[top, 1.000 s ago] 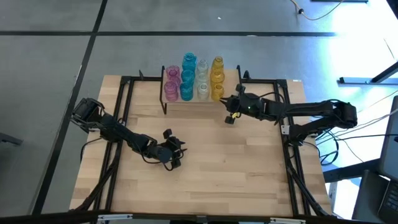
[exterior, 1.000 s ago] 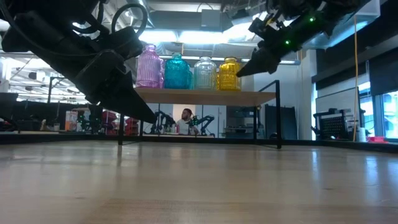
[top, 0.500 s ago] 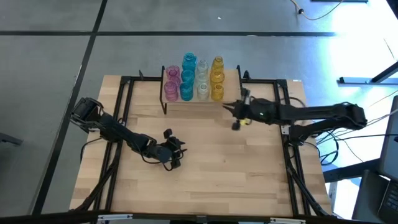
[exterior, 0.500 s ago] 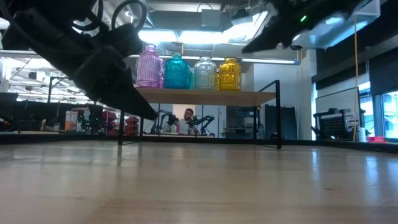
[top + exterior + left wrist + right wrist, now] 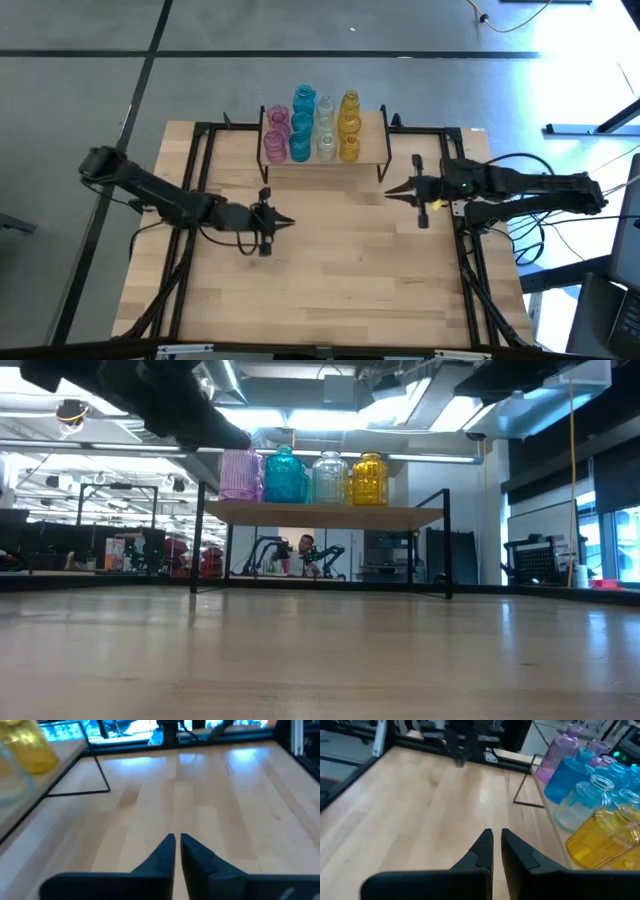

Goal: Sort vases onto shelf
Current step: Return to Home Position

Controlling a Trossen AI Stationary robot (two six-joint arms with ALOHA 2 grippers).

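The vases stand on their bases in pink (image 5: 276, 135), teal (image 5: 302, 120), clear (image 5: 326, 128) and yellow (image 5: 349, 122) rows on the shelf (image 5: 372, 146) at the table's far edge. The low view shows them side by side on the board (image 5: 320, 515). My left gripper (image 5: 288, 222) hovers shut over the table's middle left, pointing toward the right edge, and holds nothing. My right gripper (image 5: 390, 192) hovers shut to the right of the shelf and nearer than it, pointing left, also with nothing in it. The fingertips meet in both wrist views (image 5: 177, 839) (image 5: 496, 833).
Black frame rails run along the table's left side (image 5: 198, 185) and right side (image 5: 462, 190). Bare wood (image 5: 340, 250) lies between and in front of the grippers. In the low view a person (image 5: 305, 548) shows in the room beyond the shelf.
My right gripper has drawn back from the shelf's right end toward the table's right edge, rising out of the low view. My left gripper has risen off the table, turned to point right, and shut its fingers on nothing. The vases have not moved.
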